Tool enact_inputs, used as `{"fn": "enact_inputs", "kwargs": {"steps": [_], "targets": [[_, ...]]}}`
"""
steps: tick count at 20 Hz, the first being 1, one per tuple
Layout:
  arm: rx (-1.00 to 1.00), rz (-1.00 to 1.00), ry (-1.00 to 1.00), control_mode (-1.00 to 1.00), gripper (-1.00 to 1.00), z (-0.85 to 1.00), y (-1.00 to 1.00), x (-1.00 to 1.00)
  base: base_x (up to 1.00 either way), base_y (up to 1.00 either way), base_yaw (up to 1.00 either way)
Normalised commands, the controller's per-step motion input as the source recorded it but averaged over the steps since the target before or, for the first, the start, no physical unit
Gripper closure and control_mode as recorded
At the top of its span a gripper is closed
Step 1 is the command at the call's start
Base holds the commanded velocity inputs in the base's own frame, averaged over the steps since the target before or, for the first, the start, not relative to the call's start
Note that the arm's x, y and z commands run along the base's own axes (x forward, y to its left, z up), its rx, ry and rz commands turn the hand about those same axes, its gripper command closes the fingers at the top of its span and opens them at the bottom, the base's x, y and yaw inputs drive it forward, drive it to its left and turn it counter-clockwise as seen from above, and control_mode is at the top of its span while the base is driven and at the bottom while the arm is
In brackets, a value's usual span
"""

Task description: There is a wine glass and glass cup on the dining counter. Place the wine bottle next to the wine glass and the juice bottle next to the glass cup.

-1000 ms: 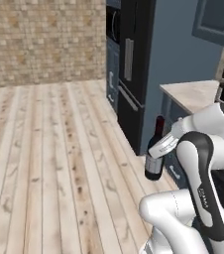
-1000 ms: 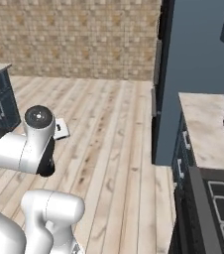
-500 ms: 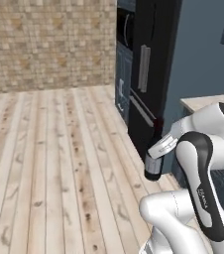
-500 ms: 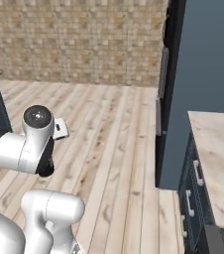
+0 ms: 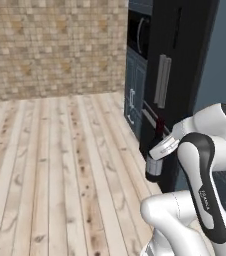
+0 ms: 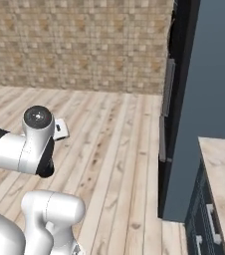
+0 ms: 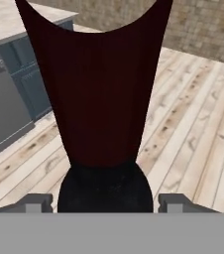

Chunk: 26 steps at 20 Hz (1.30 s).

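We see the pincer (image 5: 156, 159) closed on the slim dark long-necked wine bottle (image 5: 154, 161), at 3 o'clock above the wooden floor (image 5: 60, 165).

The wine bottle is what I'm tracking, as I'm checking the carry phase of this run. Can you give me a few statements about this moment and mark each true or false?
1. The gripper is shut on the wine bottle. True.
2. The bottle stands on the dining counter beside the wine glass. False: it hangs in the air above the wooden floor, and no wine glass is in sight.
3. The bottle is roughly upright, its dark red top above the gripper. True.
4. In the hand view the bottle's neck is green. False: the neck is dark red, over a black body.
5. A brick wall lies beyond the floor. True.
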Motion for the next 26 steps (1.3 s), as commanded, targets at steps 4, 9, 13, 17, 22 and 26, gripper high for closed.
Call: {"fn": "enact_inputs", "kwargs": {"steps": [4, 9, 13, 17, 22, 26], "targets": [[0.0, 0.0, 0.0, 1.0, 1.0, 0.0, 0.0, 0.0, 0.94, 0.33, 0.02], [0.0, 0.0, 0.0, 1.0, 1.0, 0.0, 0.0, 0.0, 0.93, 0.37, 0.03], [0.0, 0.0, 0.0, 1.0, 1.0, 0.0, 0.0, 0.0, 0.86, 0.42, 0.07], [0.0, 0.0, 0.0, 1.0, 1.0, 0.0, 0.0, 0.0, 0.83, 0.44, 0.1], [0.0, 0.0, 0.0, 1.0, 1.0, 0.0, 0.0, 0.0, 0.79, 0.42, 0.16], [0.0, 0.0, 0.0, 1.0, 1.0, 0.0, 0.0, 0.0, 0.76, 0.39, 0.21]]}}
